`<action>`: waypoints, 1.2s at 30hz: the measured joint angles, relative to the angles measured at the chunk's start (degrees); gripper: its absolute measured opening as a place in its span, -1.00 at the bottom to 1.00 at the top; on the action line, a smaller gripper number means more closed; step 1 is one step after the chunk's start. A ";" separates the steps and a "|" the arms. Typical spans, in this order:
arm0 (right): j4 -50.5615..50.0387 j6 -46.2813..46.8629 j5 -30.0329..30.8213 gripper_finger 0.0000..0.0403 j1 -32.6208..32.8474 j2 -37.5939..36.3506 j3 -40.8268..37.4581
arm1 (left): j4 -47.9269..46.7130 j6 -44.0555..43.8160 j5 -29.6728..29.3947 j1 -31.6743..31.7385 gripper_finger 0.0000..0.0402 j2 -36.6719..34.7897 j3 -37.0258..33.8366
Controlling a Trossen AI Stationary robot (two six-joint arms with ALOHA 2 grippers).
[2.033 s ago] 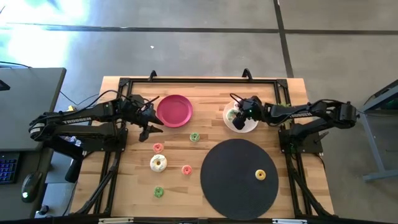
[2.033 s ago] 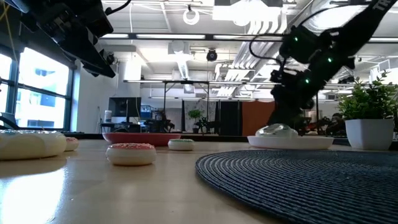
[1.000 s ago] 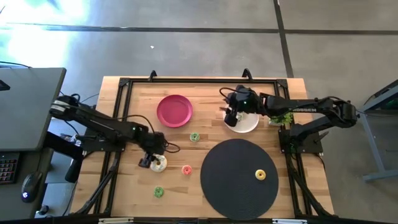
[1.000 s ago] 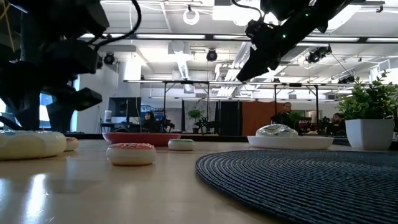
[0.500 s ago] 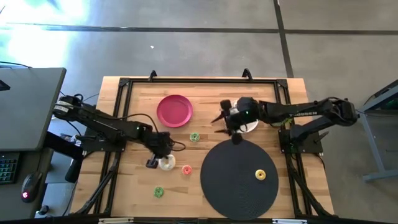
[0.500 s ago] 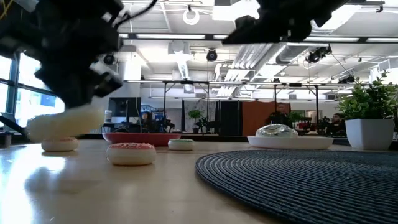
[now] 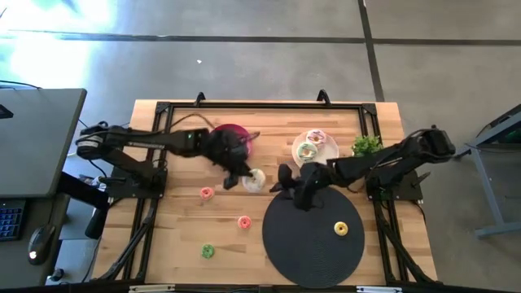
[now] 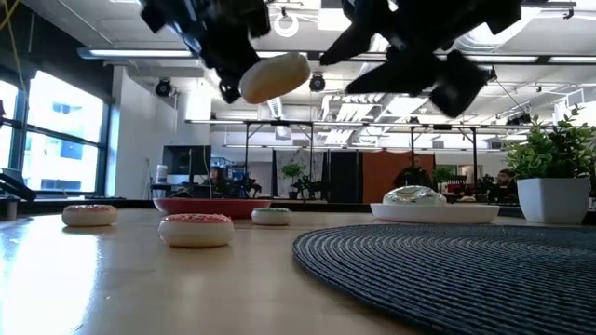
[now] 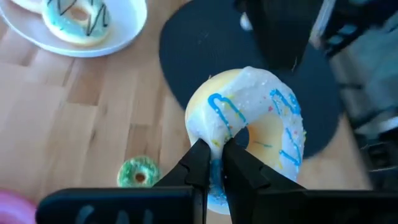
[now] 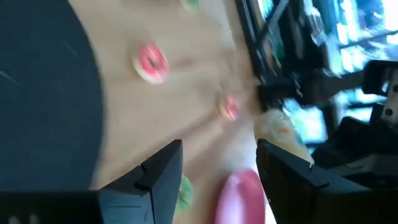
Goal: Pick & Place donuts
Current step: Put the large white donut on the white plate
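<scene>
1. While the left gripper [image 9: 214,163] hangs above the middle of the worktop [image 7: 163,236], its fingers pinch the rim of the white-frosted donut [image 9: 252,127], which is lifted clear of the wood, as the low view shows.
2. In the high view that donut [image 7: 255,180] sits between the pink plate [image 7: 236,132] and the black mat [image 7: 313,232], just beside the mat's near edge.
3. The right gripper [image 7: 286,182] hovers near it, over the mat's upper-left rim, its fingers spread apart and holding nothing.
4. Two frosted donuts, one green [image 7: 306,151] and one pink [image 7: 316,137], lie on the white plate [image 7: 328,154].
5. A small yellow donut [image 7: 340,229] rests on the mat; a small pink one [image 7: 207,193], an orange one [image 7: 244,221] and a green one [image 7: 207,251] lie apart on the bare wood at the left.
6. The left wrist view shows another small green donut [image 9: 138,172] on the wood below the held donut.
7. A potted plant [image 7: 366,146] stands by the worktop's right edge.
</scene>
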 joint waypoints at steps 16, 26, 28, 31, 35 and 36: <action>4.32 -0.84 1.85 -0.03 -1.94 1.75 0.00 | 11.81 -2.64 17.53 5.33 -0.86 11.34 1.59; 4.86 -5.58 1.07 -0.13 -3.12 1.73 0.04 | 11.92 -2.51 18.66 5.34 -0.86 11.41 2.10; 4.85 -5.70 0.95 -0.24 -3.12 1.73 0.04 | 11.64 -1.71 17.33 5.33 -0.86 11.41 2.10; 4.89 -3.54 1.13 -0.45 -3.12 1.73 0.04 | 12.00 -0.98 16.25 5.31 -0.86 11.41 2.10; 4.61 -2.63 1.13 -0.75 -3.15 1.73 0.04 | 12.13 -1.15 14.19 5.29 -0.84 11.41 2.10; 4.45 -2.55 1.15 -0.82 -3.15 1.73 0.04 | 11.84 -1.15 13.72 5.28 -0.82 11.41 2.12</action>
